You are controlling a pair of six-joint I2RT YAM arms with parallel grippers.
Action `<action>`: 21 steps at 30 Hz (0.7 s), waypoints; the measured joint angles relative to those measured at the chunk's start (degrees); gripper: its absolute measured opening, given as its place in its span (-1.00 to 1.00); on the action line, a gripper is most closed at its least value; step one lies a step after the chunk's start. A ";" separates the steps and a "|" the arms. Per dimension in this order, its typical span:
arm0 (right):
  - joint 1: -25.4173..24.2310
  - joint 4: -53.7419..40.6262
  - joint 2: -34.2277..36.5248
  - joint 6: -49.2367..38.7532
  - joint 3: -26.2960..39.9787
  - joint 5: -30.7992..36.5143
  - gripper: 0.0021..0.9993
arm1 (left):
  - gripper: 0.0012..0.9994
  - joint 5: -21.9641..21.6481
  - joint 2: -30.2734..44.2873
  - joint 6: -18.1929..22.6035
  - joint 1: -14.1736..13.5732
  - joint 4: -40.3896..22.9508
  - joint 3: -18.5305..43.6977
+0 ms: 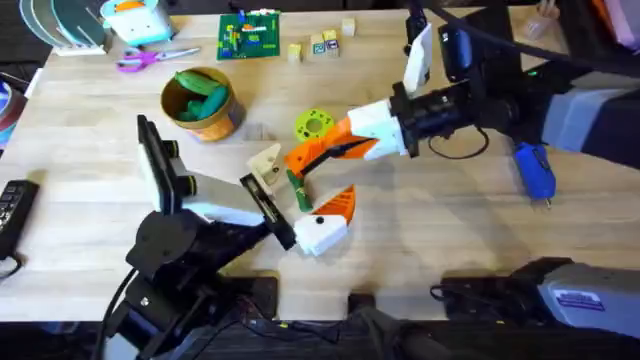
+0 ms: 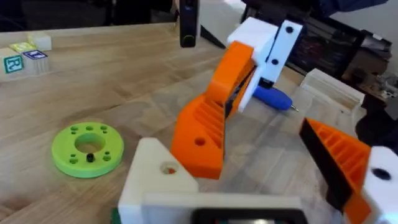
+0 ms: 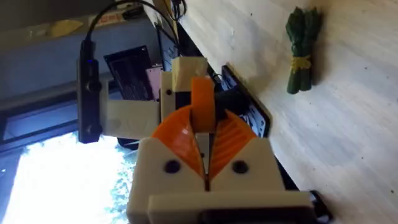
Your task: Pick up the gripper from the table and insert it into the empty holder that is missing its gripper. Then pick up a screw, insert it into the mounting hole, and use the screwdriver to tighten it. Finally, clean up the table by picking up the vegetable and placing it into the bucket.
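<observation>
Overhead: nearest the lens is the left arm, its left gripper (image 1: 300, 197) lying low on the worktop (image 1: 440, 240). Its two mounts stand apart, one carrying an orange finger and the other, the holder (image 1: 266, 166), bare. The right gripper (image 1: 322, 152) reaches in from the right, fingers clamped on the gripper (image 1: 303, 159), whose tip sits just beside the holder. Step in hand, by my reading: the insertion, not yet seated. The vegetable (image 1: 296, 188) lies between the left mounts. The bucket (image 1: 200, 100) is well apart and already holds green toys. The screwdriver (image 1: 535, 170) is idle at the right. No screw can be made out.

Left wrist: the holder (image 2: 155, 177) is cut off at the frame edge. The gripper (image 2: 199, 140) hangs tilted right by it, held from above by the right gripper (image 2: 233, 81). Whether they touch I cannot tell. Disc (image 2: 87, 148) and screwdriver (image 2: 273, 98) lie beyond.

Right wrist: fingers (image 3: 233, 140) are together on the gripper (image 3: 202, 99), which points at the holder (image 3: 189, 70). The joint itself is hidden. The vegetable (image 3: 301, 46) lies free.

Next move calls for squaring the wedge to the socket, then a straight push.
</observation>
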 joint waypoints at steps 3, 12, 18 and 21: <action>0.00 3.80 1.22 2.04 -0.02 -0.87 -0.99 | 0.98 -0.02 0.00 0.00 0.00 0.00 0.00; 0.39 6.50 2.94 5.69 -0.02 -2.33 -0.99 | 0.98 -0.04 0.00 0.34 0.00 0.00 0.00; 2.05 14.12 5.90 10.30 -0.02 -1.78 -0.99 | 0.98 -1.64 0.00 1.57 0.23 -0.04 0.00; 3.97 17.99 7.18 14.09 -0.02 0.42 -0.99 | 0.98 -2.41 0.02 2.66 0.44 -0.13 -0.01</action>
